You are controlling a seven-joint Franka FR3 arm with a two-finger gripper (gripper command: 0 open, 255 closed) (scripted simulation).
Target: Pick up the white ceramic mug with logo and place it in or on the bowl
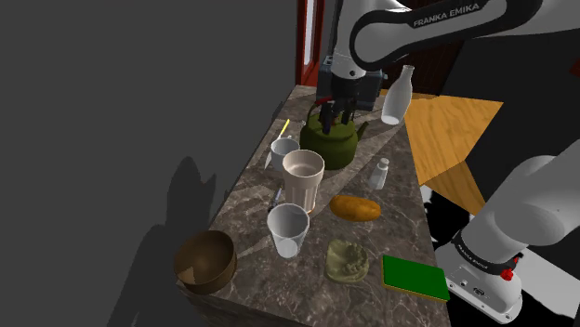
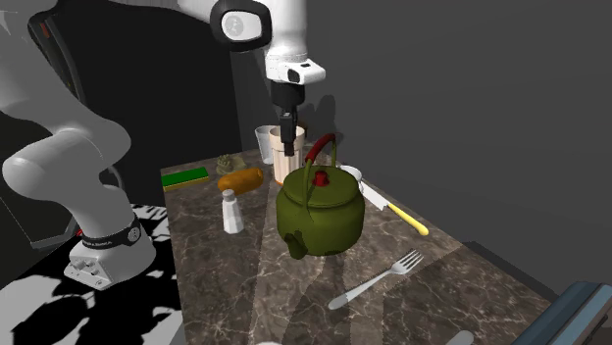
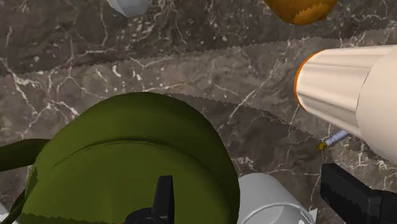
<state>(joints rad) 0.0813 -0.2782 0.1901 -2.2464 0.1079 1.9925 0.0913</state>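
The mug (image 1: 283, 149), drawn plain pale grey-white, is seen on the marbled table (image 1: 400, 232), just beside the olive kettle (image 1: 330, 141) and well apart from the brown bowl (image 1: 205, 261). The hand (image 1: 336, 113) is held over the kettle, fingers apart. A tall beige cup (image 1: 303, 178) is set near the mug.

I see an olive-green kettle (image 1: 330, 141) with a red knob (image 2: 320, 178), a dark white-veined marble counter (image 1: 404, 228), a brown bowl (image 1: 205, 261) and a green block (image 1: 415, 277).

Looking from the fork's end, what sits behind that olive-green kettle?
A tall beige cup and the rim of a small white mug. The olive-green kettle covers the mug's body, so any logo cannot be seen.
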